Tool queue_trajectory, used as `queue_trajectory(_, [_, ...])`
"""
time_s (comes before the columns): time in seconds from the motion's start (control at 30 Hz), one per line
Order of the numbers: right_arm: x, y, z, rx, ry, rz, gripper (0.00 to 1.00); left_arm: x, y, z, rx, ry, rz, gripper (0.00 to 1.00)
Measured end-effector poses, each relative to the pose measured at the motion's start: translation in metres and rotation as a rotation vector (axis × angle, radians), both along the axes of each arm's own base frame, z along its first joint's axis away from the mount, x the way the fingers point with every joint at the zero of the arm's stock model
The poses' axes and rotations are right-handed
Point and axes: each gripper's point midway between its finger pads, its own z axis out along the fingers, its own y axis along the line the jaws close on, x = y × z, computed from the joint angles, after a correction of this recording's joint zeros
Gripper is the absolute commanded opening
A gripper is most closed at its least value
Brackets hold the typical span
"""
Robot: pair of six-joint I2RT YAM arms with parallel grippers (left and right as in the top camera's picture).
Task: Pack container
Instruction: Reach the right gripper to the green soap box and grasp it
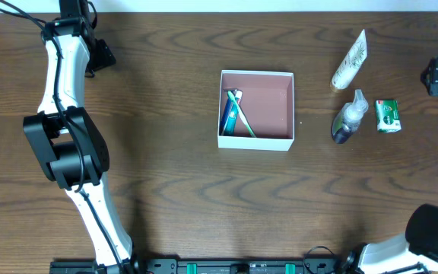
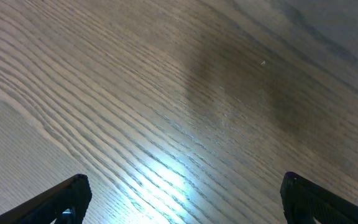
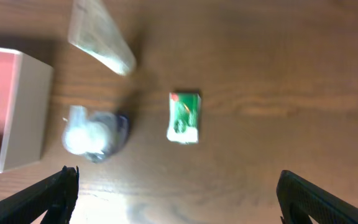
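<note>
1. While both pincers stand spread wide and hold nothing, no item is in hand. The left gripper [image 2: 183, 186] looks down on bare table [image 1: 173, 190] only. The right gripper [image 3: 176, 193] hangs above the loose toiletries, its fingertips showing at the lower corners of the right wrist view.
2. The container [image 1: 257, 141] sits at the centre of the overhead frame. Some blue-green toiletries [image 1: 234, 114] lie along its left wall, too small to name surely. The rest of its pink floor is bare.
3. Right of the box in the overhead frame three things wait on the table: a white tube [image 1: 350, 61] uppermost, a small bottle [image 1: 350, 118] below it, and a green packet [image 1: 388, 116] just beside the bottle.
4. Judging from the right wrist view, the green packet lies most nearly between the fingers, so it is probably the next pick.
5. To do that well, descend straight over the packet with one finger on each side of its narrow width. Go low, since it lies flat, and keep the near finger clear of the bottle.
6. The bottle seems to stand upright and might tip over if nudged.
7. Release low over the bare right part of the box, away from what is already packed.
</note>
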Motion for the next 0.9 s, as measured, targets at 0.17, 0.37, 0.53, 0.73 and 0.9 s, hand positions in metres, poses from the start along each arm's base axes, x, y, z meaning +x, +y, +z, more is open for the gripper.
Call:
queue_trajectory(0.17, [0.010, -0.010, -0.034, 0.030, 0.087, -0.011, 0.99, 0.000, 0.000, 0.000, 0.000, 0.000, 0.000, 0.98])
queue_trajectory(0.37, [0.018, -0.015, -0.074, 0.079, 0.194, -0.015, 0.99, 0.000, 0.000, 0.000, 0.000, 0.000, 0.000, 0.98])
queue_trajectory(0.53, [0.017, -0.020, -0.126, 0.110, 0.360, -0.024, 0.99, 0.000, 0.000, 0.000, 0.000, 0.000, 0.000, 0.98])
queue_trajectory(0.73, [0.016, -0.032, -0.191, 0.075, 0.547, -0.053, 0.99, 0.000, 0.000, 0.000, 0.000, 0.000, 0.000, 0.98])
queue_trajectory(0.9, [0.031, -0.037, -0.208, 0.013, 0.546, -0.061, 0.99, 0.000, 0.000, 0.000, 0.000, 0.000, 0.000, 0.98])
